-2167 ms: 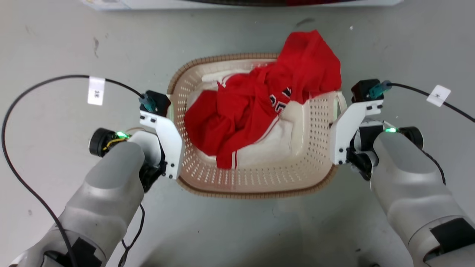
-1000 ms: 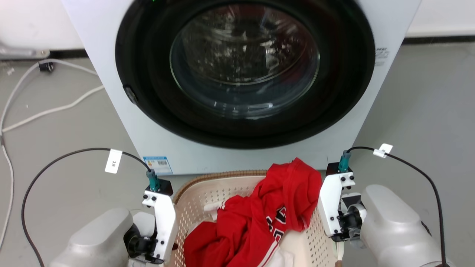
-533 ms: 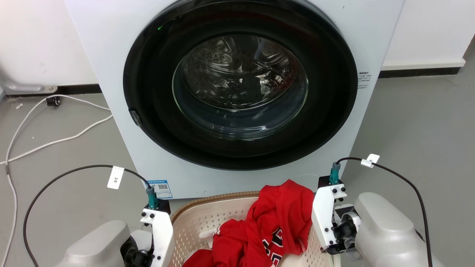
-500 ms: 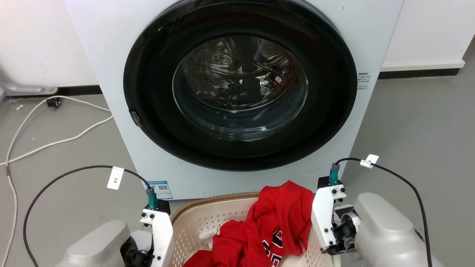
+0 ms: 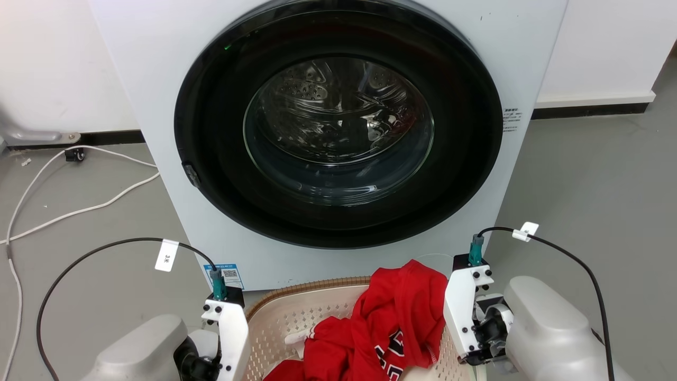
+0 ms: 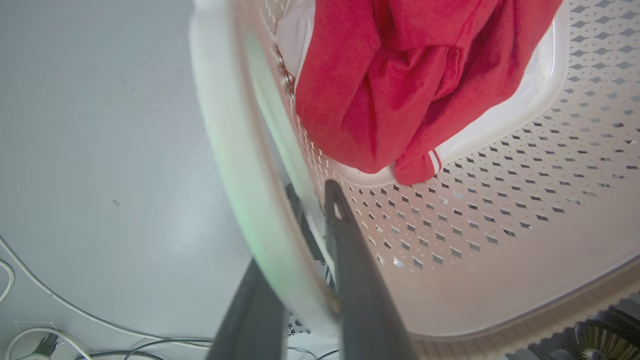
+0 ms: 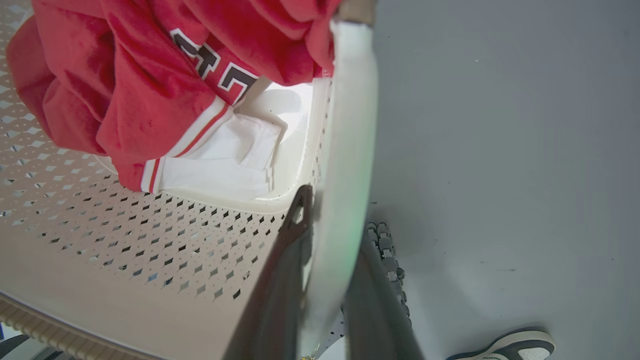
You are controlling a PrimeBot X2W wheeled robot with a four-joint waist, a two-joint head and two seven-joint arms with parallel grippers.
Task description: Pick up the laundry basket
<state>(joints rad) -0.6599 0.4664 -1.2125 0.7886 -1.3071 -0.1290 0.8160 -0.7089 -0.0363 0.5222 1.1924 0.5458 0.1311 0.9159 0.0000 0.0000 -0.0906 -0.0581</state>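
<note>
The laundry basket (image 5: 317, 288), cream perforated plastic with a brown woven-look rim, shows at the bottom of the head view between my two arms. It holds a red jersey (image 5: 402, 312) over white cloth (image 7: 225, 160). In the left wrist view my left gripper (image 6: 309, 200) is shut on the basket's white loop handle (image 6: 235, 150), one dark finger on each side of it. In the right wrist view my right gripper (image 7: 335, 215) is shut on the other white handle (image 7: 345, 150) in the same way. The grey floor lies well below both handles.
A white front-loading washing machine (image 5: 338, 132) with its round dark door closed stands right behind the basket. White cables (image 5: 79, 201) trail over the floor at the left. A person's shoe (image 7: 505, 345) is on the floor near my right side.
The head camera has swung up from looking straight down on the basket to facing the washing machine. Both grippers have stayed at the basket's two sides. Over the last half second hardly anything shifts.
</note>
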